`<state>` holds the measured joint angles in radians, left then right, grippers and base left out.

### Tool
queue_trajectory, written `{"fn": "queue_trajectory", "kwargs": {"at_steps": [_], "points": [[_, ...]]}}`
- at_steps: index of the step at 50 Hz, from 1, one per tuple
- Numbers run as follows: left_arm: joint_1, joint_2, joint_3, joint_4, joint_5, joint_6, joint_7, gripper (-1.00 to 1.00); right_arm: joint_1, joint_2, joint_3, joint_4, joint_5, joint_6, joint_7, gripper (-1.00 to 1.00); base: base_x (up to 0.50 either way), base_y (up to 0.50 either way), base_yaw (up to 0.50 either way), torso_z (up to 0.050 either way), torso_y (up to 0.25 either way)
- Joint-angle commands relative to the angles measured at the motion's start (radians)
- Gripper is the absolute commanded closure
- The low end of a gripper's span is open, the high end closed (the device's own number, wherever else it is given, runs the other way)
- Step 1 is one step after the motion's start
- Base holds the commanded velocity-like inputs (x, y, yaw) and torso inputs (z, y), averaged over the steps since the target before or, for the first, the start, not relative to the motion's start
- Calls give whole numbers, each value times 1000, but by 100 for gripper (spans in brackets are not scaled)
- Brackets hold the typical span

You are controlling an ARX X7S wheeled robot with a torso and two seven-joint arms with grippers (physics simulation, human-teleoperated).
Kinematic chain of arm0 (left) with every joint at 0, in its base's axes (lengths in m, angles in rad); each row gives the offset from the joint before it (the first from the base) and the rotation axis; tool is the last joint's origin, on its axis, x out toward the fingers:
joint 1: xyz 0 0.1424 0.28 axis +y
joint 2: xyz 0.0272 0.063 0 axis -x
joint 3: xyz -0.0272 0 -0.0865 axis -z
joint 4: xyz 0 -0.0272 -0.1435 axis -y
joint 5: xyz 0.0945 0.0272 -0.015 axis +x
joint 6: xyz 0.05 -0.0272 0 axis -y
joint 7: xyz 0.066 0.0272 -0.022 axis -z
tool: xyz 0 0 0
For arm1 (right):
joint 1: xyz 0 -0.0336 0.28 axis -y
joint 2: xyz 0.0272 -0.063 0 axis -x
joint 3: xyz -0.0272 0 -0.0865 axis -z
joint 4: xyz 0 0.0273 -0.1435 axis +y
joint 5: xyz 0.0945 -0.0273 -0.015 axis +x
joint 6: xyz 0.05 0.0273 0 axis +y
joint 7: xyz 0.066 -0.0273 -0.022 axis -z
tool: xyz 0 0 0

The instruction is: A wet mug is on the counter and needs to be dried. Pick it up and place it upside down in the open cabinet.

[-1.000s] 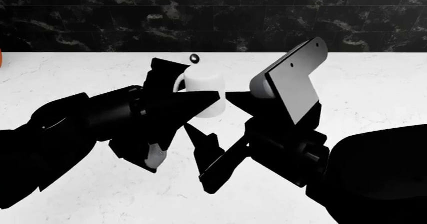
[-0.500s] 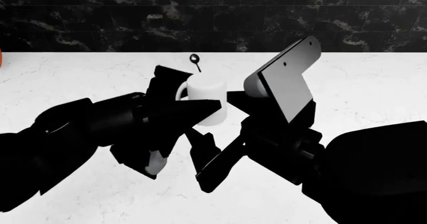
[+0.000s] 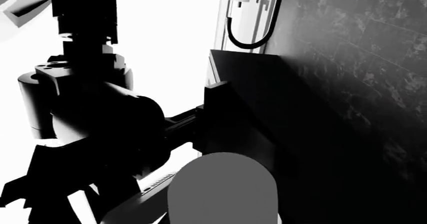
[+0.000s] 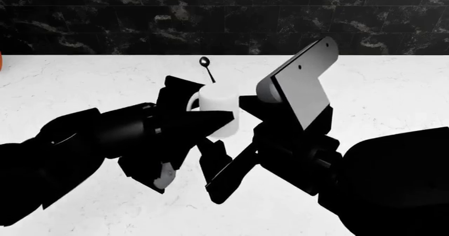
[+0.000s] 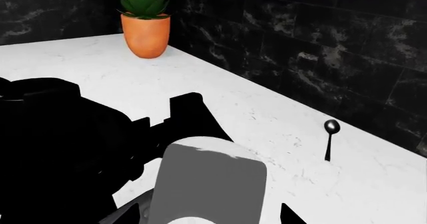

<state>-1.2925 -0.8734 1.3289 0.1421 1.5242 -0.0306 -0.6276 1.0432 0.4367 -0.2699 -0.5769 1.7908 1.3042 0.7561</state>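
The white mug (image 4: 218, 109) hangs upright above the counter (image 4: 84, 83), handle toward the left arm. My left gripper (image 4: 200, 107) is shut on it, one dark finger on each side. In the left wrist view the mug (image 3: 223, 186) fills the space between the jaws of that gripper (image 3: 223, 211). My right gripper (image 4: 214, 170) is open just in front of and below the mug. In the right wrist view the mug (image 5: 207, 176) sits between the spread tips of the right gripper (image 5: 207, 216), and contact cannot be made out. The open cabinet is out of view.
A small dark spoon (image 4: 205, 65) lies on the counter behind the mug, also showing as the spoon (image 5: 329, 134). An orange plant pot (image 5: 147, 34) stands far left by the black marble wall (image 4: 210, 20). Both arms crowd the middle.
The left gripper and mug have shifted slightly right and lower in the head view, uncovering the spoon's handle behind. The right gripper has barely moved.
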Motion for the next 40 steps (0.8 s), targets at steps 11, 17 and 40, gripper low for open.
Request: {"fn": "queue_trajectory", "kwargs": {"at_steps": [11,17,40], "points": [[-11,-11,-4,28,-33,34,22,100,21,15,-25,-11,24,-21,34,100,0,0,0,0,1],[-3,-12,-6,20,-47,31,22,100,21,19,-31,-15,27,-26,40,100,0,0,0,0,0],[33,-16,-21,12,-143,26,10,-100,15,26,-52,-20,-3,-35,34,100,0,0,0,0,0]]}}
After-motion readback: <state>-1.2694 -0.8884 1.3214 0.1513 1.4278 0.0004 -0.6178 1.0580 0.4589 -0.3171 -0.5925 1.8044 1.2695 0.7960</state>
